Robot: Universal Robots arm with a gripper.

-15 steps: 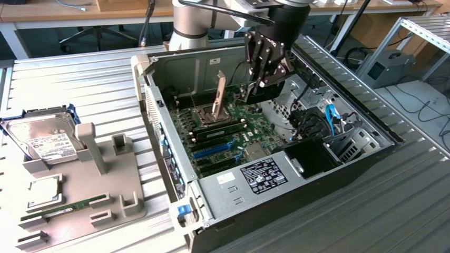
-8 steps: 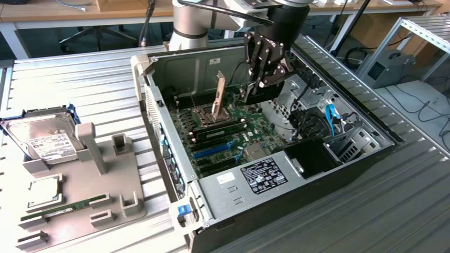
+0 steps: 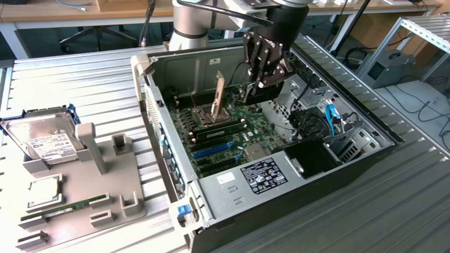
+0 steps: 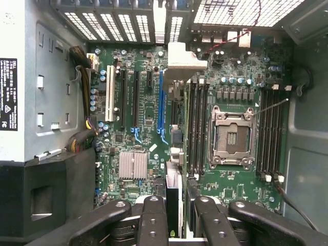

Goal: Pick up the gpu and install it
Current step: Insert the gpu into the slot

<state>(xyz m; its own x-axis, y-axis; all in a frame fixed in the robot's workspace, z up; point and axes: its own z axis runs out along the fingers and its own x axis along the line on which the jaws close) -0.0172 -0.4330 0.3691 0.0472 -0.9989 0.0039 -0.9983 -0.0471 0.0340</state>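
Note:
My gripper [image 3: 268, 79] hangs inside the open computer case [image 3: 163, 158], shut on the gpu [image 3: 256, 94]. The gpu is a thin black card held on edge, with its metal end bracket [image 3: 219, 90] pointing toward the case's rear wall. It hovers above the green motherboard [image 3: 243, 124]. In the wrist view the gpu [image 4: 173, 197] runs edge-on between my black fingers [image 4: 152, 220], and its bracket [image 4: 179, 57] is at the far end. It lies roughly along the long blue expansion slot [image 4: 160, 102], slightly to one side of it, toward the memory slots.
On the exterior view's left, a grey holder tray [image 3: 105, 184] carries a hard drive [image 3: 46, 139], a CPU [image 3: 43, 190] and a green memory stick [image 3: 63, 208]. The power supply [image 3: 260, 176] and cables [image 3: 327, 118] crowd the case's near end. An open CPU socket [image 4: 231, 137] sits beside the slots.

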